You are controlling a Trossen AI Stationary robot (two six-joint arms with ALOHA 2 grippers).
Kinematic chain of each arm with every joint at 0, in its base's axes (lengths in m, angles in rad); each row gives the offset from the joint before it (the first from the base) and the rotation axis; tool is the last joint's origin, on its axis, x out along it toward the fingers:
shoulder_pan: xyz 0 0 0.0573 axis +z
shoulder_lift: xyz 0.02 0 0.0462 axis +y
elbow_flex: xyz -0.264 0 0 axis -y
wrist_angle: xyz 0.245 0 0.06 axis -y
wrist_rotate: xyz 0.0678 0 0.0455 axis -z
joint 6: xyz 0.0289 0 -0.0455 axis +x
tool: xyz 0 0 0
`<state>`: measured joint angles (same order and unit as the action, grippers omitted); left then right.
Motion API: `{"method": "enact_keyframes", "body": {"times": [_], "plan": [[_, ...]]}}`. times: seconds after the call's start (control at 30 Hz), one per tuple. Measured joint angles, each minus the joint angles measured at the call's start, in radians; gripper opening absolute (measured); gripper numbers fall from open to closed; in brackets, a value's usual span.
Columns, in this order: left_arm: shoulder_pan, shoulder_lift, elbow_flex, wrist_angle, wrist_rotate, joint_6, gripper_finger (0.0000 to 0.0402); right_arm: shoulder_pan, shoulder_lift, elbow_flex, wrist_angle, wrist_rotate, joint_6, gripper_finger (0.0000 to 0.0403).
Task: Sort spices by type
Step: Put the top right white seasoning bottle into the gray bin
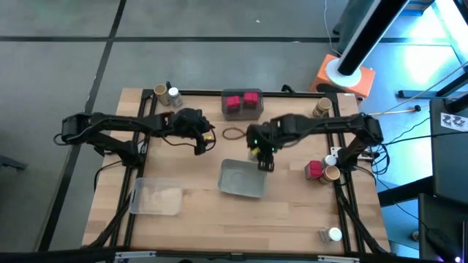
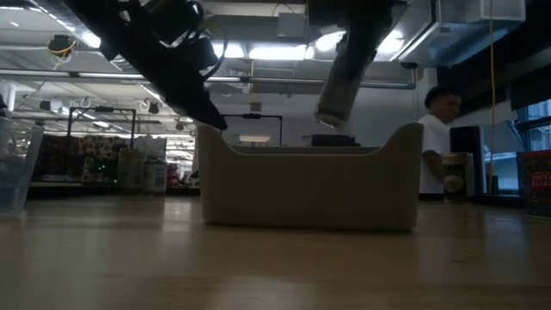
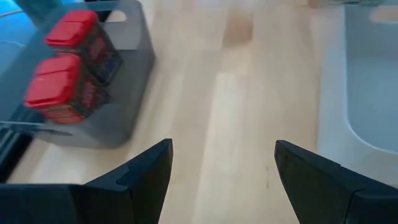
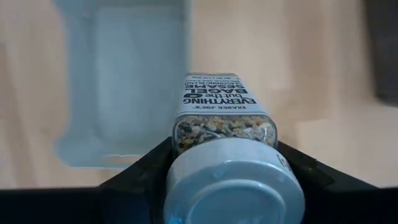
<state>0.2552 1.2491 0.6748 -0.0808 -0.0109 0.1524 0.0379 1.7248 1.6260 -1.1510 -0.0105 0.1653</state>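
The wooden table [image 1: 292, 212] carries everything, with a dark arm reaching in from each side. Near its middle lies a grey tray [image 1: 241, 180]; in the low view the same tray [image 2: 310, 185] stands broad and pale, and nothing can be seen inside it from there. A clear tray [image 1: 155, 197] sits toward the front left corner. At the middle of the far edge a dark tray [image 1: 242, 108] holds two red blocky jars [image 1: 242, 101] side by side, which the left wrist view shows as red-lidded jars [image 3: 68, 68] standing upright against the tray wall.

The right gripper [image 1: 261, 155] hangs just over the far right corner of the grey tray, its fingers clamped on a white-topped jar [image 4: 227, 134] of seasoning, the cap pointing back toward the wrist camera and the label reading upside down. The left gripper [image 1: 205, 139] hovers over bare wood between the dark tray and the grey tray, fingers [image 3: 146, 168] spread wide with nothing between them.

Other jars stand around the edges. A tan-topped jar [image 1: 160, 91] and a white-topped one [image 1: 174, 93] sit at the far left corner. A tan-topped jar [image 1: 320, 107] is near the far right corner. Along the right edge are a red jar [image 1: 314, 169] and a tan-topped jar [image 1: 331, 174], touching. A white-topped jar [image 1: 334, 234] stands near the front right corner.
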Motion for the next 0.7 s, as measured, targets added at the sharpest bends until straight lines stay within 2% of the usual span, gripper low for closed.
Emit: {"method": "enact_keyframes", "body": {"times": [0.2, 0.4, 0.7], "plan": [[-0.038, -0.001, -0.041, 0.038, 0.000, -0.022, 0.0266, 0.088, 0.000, 0.000, 0.068, -0.025, 0.114, 0.0206], [-0.087, -0.001, -0.068, 0.041, 0.000, -0.051, 0.0266, 0.145, 0.000, 0.000, 0.111, -0.006, 0.185, 0.0206], [-0.140, -0.002, -0.080, 0.041, -0.001, -0.093, 0.0266, 0.172, 0.038, -0.053, 0.128, 0.026, 0.224, 0.0207]]}}
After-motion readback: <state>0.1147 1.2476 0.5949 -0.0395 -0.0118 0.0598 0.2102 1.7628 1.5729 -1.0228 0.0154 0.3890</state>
